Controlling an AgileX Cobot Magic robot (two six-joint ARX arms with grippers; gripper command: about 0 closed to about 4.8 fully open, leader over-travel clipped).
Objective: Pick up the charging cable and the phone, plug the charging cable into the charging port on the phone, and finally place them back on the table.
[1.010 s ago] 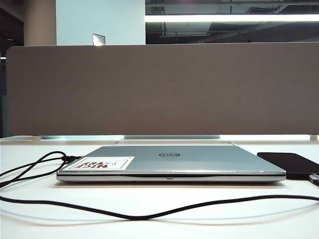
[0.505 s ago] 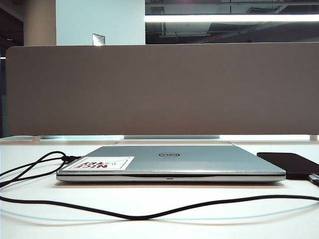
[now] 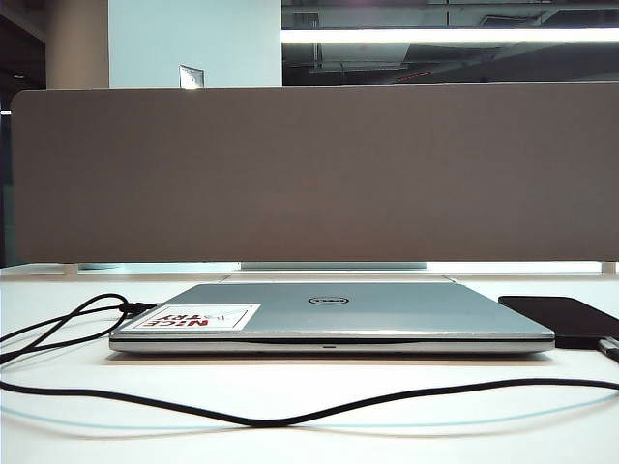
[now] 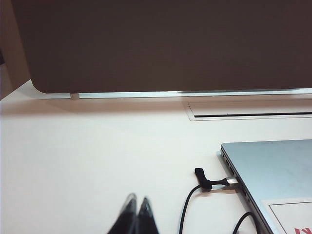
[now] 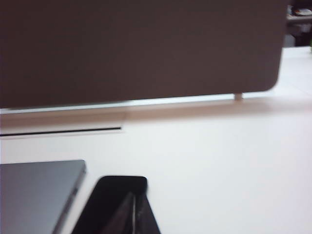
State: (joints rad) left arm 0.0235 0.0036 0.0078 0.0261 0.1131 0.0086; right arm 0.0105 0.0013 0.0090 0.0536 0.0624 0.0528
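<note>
The black phone (image 3: pixel 559 315) lies flat on the white table (image 3: pixel 319 387), just right of the laptop. The long black charging cable (image 3: pixel 290 419) snakes across the table's front. Its end (image 3: pixel 608 346) meets the phone's near edge at the frame border; the charging port does not show. Neither gripper appears in the exterior view. In the right wrist view my right gripper (image 5: pixel 135 201) is shut and empty, its tips hanging in front of the phone (image 5: pixel 109 192). My left gripper (image 4: pixel 137 203) is shut and empty above bare table, apart from the laptop.
A closed silver Dell laptop (image 3: pixel 329 314) with a red-lettered sticker fills the middle. A second thin black cord (image 4: pixel 207 185) plugs into its left side and loops away (image 3: pixel 68 324). A tall grey-brown divider (image 3: pixel 309 174) walls off the back.
</note>
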